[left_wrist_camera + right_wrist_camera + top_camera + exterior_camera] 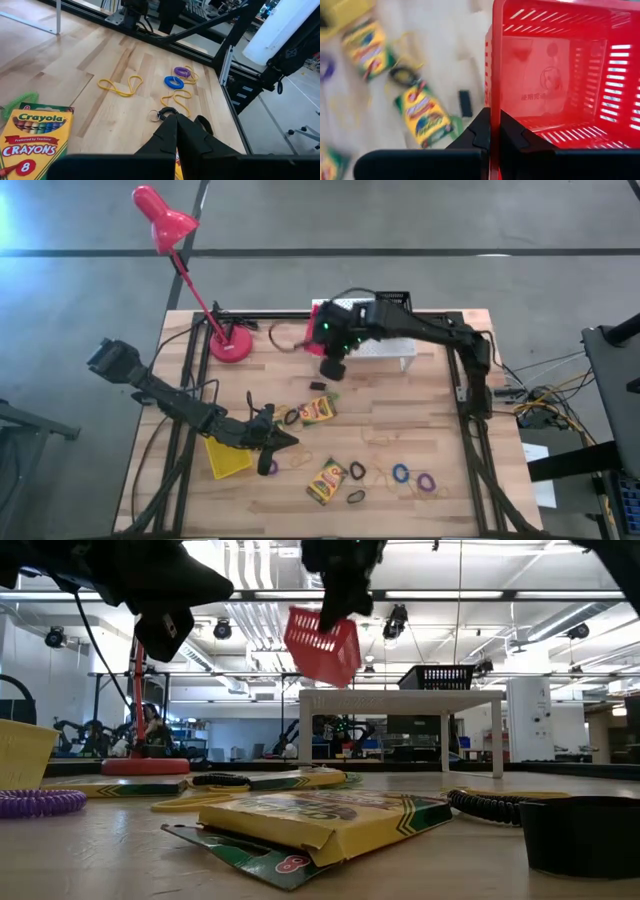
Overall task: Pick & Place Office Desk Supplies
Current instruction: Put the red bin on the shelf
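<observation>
I have the right gripper [492, 131] clenched on the rim of the red basket [560, 80], which hangs tilted in the air (well clear of the table [400, 420]) near the white shelf [400, 700]. A black basket [437, 677] sits on that shelf. My left gripper [176, 131] is pinched shut with nothing in it, low over the table's front, beside the yellow basket [226, 458]. Ahead of it lie a black loop [170, 111], a blue loop [174, 82], a purple loop [182, 72] and a yellow loop [120, 86]. A crayon box [31, 145] lies near it; another [326, 480] sits toward the front edge.
</observation>
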You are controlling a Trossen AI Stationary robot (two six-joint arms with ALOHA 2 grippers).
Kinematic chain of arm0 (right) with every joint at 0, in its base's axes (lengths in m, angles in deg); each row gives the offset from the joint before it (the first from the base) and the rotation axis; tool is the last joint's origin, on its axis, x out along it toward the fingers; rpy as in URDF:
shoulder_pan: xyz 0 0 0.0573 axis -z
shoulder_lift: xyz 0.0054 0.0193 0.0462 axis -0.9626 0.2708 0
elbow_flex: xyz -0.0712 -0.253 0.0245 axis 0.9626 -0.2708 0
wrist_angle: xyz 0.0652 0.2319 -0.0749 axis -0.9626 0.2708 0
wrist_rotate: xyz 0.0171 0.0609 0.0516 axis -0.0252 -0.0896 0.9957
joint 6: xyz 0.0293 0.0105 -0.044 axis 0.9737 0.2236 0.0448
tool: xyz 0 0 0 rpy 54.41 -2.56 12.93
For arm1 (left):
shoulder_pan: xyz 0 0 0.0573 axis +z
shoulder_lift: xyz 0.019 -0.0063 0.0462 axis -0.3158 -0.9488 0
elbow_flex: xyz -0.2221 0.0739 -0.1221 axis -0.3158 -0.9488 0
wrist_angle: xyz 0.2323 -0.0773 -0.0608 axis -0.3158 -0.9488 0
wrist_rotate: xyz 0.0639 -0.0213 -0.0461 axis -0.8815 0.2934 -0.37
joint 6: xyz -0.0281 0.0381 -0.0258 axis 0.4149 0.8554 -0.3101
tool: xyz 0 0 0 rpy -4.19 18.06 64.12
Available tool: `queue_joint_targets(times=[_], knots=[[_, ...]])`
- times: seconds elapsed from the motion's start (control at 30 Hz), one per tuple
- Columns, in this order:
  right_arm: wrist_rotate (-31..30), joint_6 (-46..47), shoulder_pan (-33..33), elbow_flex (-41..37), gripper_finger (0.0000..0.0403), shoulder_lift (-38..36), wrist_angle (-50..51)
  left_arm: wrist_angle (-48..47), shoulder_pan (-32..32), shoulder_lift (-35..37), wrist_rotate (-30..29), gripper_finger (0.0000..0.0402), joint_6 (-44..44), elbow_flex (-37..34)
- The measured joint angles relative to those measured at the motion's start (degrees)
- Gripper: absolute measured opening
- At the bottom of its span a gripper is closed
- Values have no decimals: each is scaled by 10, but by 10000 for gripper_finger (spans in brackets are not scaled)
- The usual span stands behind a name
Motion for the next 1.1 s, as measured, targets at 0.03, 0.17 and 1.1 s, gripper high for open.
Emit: queue_joint_targets(times=[0.03,0.17,1.1], knots=[[0,21,9,14,9,11,6,0,0,0,0,6,0,0],[1,109,38,82,9,58,50,0,0,0,0,6,0,0],[6,121,95,147,154,113,77,-1,0,0,-1,6,2,-1]])
